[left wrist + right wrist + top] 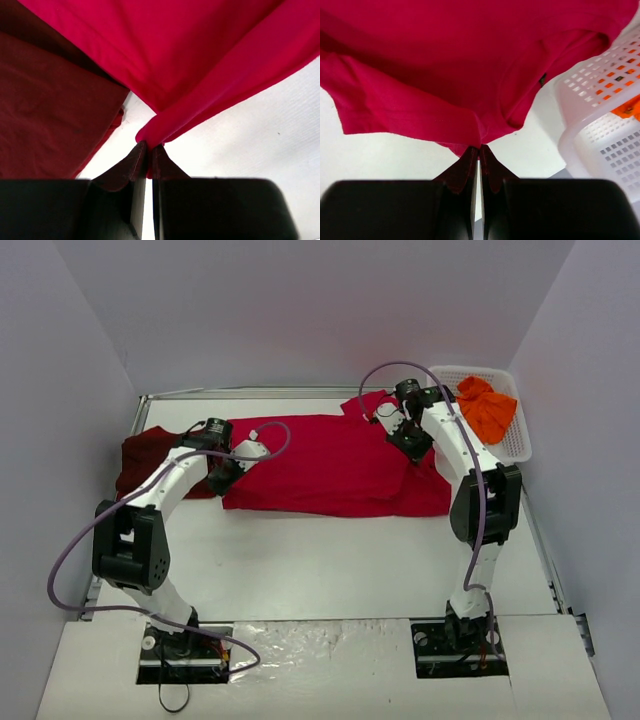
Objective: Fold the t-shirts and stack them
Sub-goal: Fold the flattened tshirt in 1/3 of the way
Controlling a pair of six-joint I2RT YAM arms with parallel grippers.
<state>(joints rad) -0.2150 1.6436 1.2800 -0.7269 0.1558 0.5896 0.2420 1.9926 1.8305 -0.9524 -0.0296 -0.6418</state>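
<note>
On the white surface (pixel 330 560), left end effector (pixel 149 146) and right end effector (pixel 479 148) each pinch the bright red t-shirt (pixel 330 465) by an edge; likely mid-fold, and next both edges need carrying across evenly

Maroon tee (pixel 145 455) ptly hidden under red tee (pixel 330 465).

No legible text, brand or number in any view. Only candidate: small dark tag (pixel 542 79) on the red t-shirt (pixel 445 60), too small to read
</note>
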